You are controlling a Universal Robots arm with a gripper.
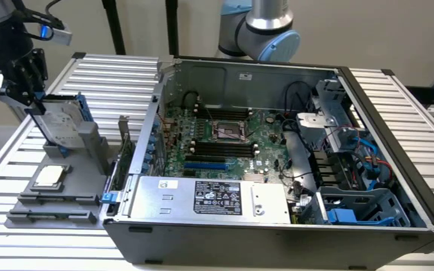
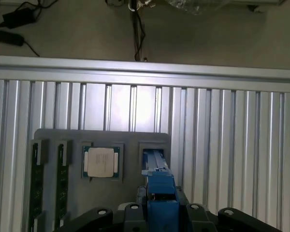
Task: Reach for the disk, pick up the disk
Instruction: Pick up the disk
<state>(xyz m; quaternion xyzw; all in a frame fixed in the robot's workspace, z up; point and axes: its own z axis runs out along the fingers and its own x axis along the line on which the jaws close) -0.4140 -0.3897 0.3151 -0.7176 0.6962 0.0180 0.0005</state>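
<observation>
The disk (image 1: pixel 57 123) stands on edge, slightly tilted, in a slot of the grey fixture (image 1: pixel 85 149) near the surface's (image 1: pixel 115 79) edge at the exterior view's left. The end effector (image 1: pixel 27 100) sits at its upper end, around the blue carrier; it is clamped. A processor chip (image 1: pixel 49 176) lies on the same fixture, and an open computer case (image 1: pixel 277 231) stands just beside it.

- Robotics lab or test bench, not a home or office.
- Industrial robot arm (image 1: pixel 266 28) stands behind the work surface.
- Slatted aluminium-profile table (image 1: pixel 398 107) serves as the bench.
- Open desktop PC case (image 1: pixel 277 237) lies on its side with the motherboard (image 1: pixel 225 141) exposed.
- Grey fixture tray (image 1: pixel 51 212) holds loose parts, including a CPU chip (image 2: pixel 101 162).
- Loose cables (image 2: pixel 14 24) lie on the bare floor past the table edge.
</observation>
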